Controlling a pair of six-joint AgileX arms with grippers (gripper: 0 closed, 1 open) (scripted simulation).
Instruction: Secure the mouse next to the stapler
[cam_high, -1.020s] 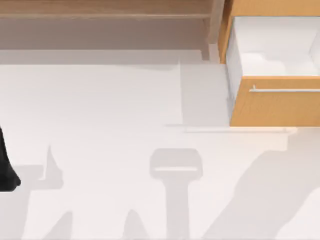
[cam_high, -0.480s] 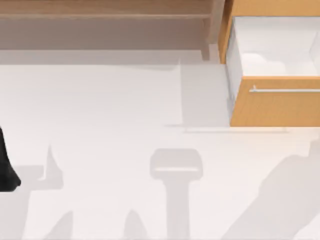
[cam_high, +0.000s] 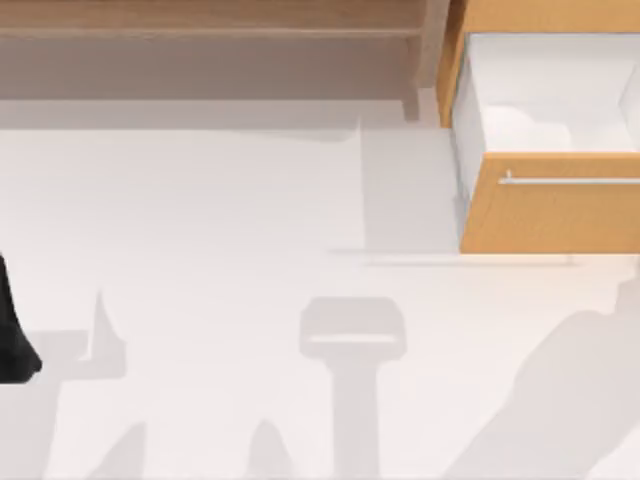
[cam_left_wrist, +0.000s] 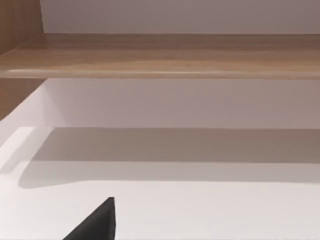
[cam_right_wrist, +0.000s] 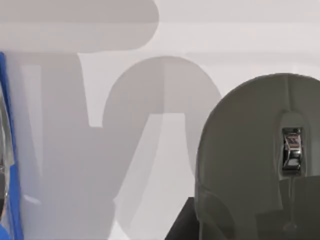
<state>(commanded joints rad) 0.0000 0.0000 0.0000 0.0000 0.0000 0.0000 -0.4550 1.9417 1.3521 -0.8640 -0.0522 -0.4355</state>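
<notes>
Open drawer (cam_high: 548, 205), mouse close to the right wrist camera.
The mouse (cam_right_wrist: 250, 155) is held by the right gripper above a white surface (cam_right_wrist: 150, 190) near a blue object (cam_right_wrist: 9, 150); left arm (cam_high: 12, 335) parked at the left edge; the left hand's grip can't be told.

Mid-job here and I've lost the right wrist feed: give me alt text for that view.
A dark grey mouse with a shiny scroll wheel is held above a white surface, close under the camera. A blue-edged object stands apart from it at the frame's edge, with soft grey shadows on the surface between them.

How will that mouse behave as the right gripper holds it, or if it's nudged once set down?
The mouse looks like a rigid shell, so it likely won't flex. Its smooth domed top could let fingers slip. It probably slides rather than rolls on the white surface.
</notes>
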